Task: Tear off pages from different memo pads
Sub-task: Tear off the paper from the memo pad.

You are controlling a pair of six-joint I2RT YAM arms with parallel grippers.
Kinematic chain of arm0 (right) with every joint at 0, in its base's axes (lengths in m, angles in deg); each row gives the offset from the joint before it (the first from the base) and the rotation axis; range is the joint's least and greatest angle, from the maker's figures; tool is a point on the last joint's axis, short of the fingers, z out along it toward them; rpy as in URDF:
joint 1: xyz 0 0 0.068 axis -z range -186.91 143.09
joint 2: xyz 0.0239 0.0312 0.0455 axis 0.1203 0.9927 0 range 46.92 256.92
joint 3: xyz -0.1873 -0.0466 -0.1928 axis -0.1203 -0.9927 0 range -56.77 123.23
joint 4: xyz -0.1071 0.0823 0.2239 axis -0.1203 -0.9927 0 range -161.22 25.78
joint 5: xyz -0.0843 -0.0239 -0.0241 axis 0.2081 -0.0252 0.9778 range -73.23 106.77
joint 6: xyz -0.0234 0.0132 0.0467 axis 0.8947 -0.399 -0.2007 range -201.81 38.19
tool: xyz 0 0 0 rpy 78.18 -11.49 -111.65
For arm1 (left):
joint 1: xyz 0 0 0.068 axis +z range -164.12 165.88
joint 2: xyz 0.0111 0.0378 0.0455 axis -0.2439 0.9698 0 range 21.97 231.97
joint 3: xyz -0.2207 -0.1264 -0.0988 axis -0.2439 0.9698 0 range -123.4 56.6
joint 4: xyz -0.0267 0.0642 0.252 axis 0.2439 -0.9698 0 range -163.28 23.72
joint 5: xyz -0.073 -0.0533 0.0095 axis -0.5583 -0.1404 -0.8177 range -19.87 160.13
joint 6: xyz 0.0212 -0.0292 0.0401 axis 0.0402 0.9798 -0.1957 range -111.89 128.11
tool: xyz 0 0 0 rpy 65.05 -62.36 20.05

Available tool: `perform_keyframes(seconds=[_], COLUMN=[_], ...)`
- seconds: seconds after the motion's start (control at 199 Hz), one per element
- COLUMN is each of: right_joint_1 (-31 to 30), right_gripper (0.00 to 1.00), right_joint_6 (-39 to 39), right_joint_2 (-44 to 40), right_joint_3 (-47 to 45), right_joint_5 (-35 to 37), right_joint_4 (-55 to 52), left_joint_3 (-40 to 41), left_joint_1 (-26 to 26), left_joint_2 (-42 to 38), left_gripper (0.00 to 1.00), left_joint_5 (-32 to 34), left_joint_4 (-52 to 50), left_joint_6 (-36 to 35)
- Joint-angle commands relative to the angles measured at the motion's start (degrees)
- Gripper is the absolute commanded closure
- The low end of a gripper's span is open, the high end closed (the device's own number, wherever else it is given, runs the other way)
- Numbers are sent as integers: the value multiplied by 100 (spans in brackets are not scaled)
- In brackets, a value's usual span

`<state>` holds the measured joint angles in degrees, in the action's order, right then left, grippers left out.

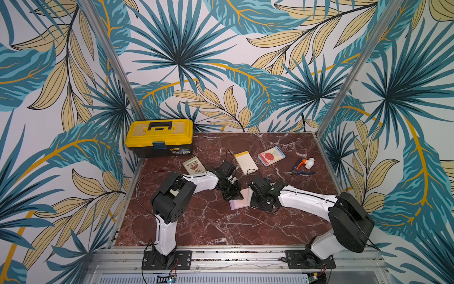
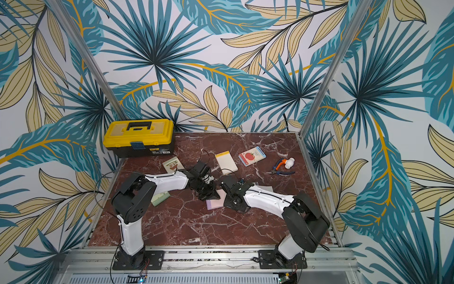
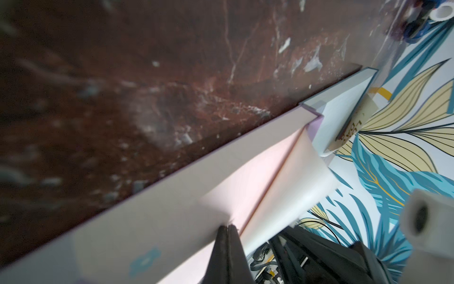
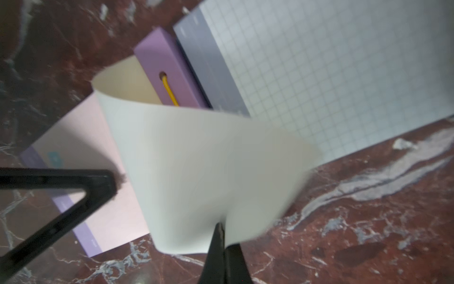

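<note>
A lilac memo pad (image 1: 237, 203) with a pink top sheet lies mid-table between my two arms. My right gripper (image 4: 222, 227) is shut on the free end of a cream page (image 4: 208, 159), which curls up from the pad's purple binding (image 4: 167, 73). My left gripper (image 3: 228, 225) is shut, its tips resting on the pad's top sheet (image 3: 159, 209) beside the lifted page (image 3: 282, 172). Its black fingers (image 4: 105, 177) show on the pink sheet in the right wrist view. Both grippers sit over the pad in both top views, left gripper (image 1: 236, 195), right gripper (image 1: 253, 199).
A grid-paper pad (image 4: 319, 73) lies against the lilac one. A cream pad (image 1: 245, 162), an apple pad (image 1: 271, 156) and a LUCKY DAY pad (image 1: 192, 166) lie farther back, a green pad (image 2: 161, 198) under the left arm. A yellow toolbox (image 1: 159, 137) stands back left, pliers and mallet (image 1: 303, 167) right.
</note>
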<state>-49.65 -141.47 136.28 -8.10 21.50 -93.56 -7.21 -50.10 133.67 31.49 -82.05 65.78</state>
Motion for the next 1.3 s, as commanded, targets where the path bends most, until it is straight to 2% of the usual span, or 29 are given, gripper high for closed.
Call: perform_keyframes(seconds=[0.0, 0.206, 0.367, 0.407, 0.477, 0.522, 0.567, 0.628, 0.703, 0.813, 1.09, 1.205, 1.295], right_joint_1=[-24, -112, -62, -36, 17, 47, 94, 145, 195, 231, 346, 461, 564], right_gripper=[100, 100, 100, 100, 100, 100, 100, 100, 100, 100, 100, 100, 100], right_joint_6=[-195, -318, -138, -98, -28, 8, 28, 79, 171, 431, 1041, 893, 496], right_joint_2=[61, -121, -94, -35, 26, 25, -5, -40, -76, -28, 415, 626, 697], right_joint_3=[-285, -703, -580, -518, -434, -429, -436, -448, -462, -405, -252, -215, -171], right_joint_5=[-266, -122, 27, 19, 26, 19, 19, 5, -41, -177, -209, -107, 251], right_joint_4=[73, -22, -130, -191, -256, -241, -239, -208, -100, 76, 87, -133, -821], left_joint_3=[609, 930, 827, 725, 428, 229, 17, -175, -187, -287, -1461, -1482, -1608], left_joint_1=[-66, -121, -137, -142, -152, -185, -234, -294, -425, -352, -8, 129, 145], left_joint_2=[529, 649, 307, 111, -267, -517, -734, -977, -1239, -1215, -113, 47, 160], left_gripper=[100, 100, 100, 86, 44, 26, 18, 11, 0, 0, 0, 0, 0], left_joint_5=[487, 353, 421, 548, 819, 1044, 1338, 1724, 2097, 2106, 2240, 1945, 1665], left_joint_4=[363, 1083, 947, 648, -36, -536, -1013, -1473, -1655, -1960, -3384, -3117, -3096], left_joint_6=[541, 965, 590, 334, -409, -929, -1543, -2246, -3029, -3341, -3355, -3452, -3570])
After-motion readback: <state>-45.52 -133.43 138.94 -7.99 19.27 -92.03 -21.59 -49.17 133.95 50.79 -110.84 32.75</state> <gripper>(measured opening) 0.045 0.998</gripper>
